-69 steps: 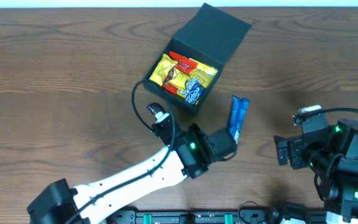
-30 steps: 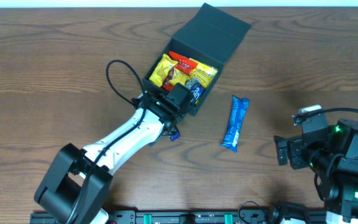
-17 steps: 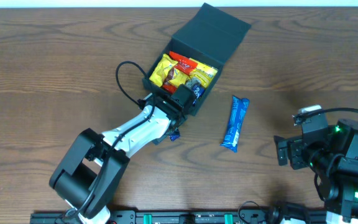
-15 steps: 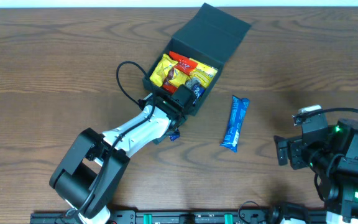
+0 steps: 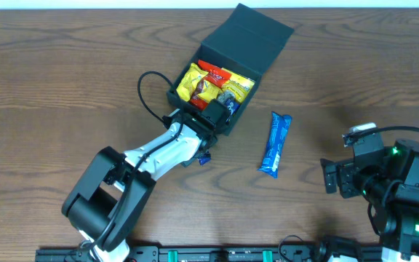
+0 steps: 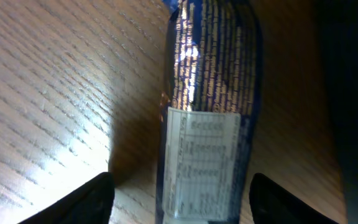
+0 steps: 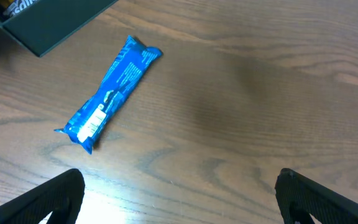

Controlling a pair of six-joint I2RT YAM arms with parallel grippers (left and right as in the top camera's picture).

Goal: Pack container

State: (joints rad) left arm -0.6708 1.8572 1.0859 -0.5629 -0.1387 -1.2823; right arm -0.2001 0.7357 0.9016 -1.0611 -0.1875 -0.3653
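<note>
The container (image 5: 251,38) is a dark teal box with its lid swung up at the back, holding yellow, red and blue snack packets (image 5: 208,84). My left arm (image 5: 167,149) reaches to the box's front wall. In the left wrist view a dark blue packet (image 6: 211,93) lies flat on the table, beside the box wall. My left gripper (image 6: 188,205) straddles its near end, open, with a gap on each side. Only the packet's tip (image 5: 204,159) shows from overhead. My right gripper (image 7: 179,199) hangs open over bare wood.
A bright blue bar packet (image 5: 276,143) lies on the table right of the box, also seen as the bar packet (image 7: 108,93) in the right wrist view. A black cable (image 5: 145,98) loops left of the box. The right arm (image 5: 384,178) sits at the right edge.
The left gripper's jaws have narrowed around the dark blue packet by the box front. Earlier the left gripper was beside the blue bar packet. The right arm has not moved.
</note>
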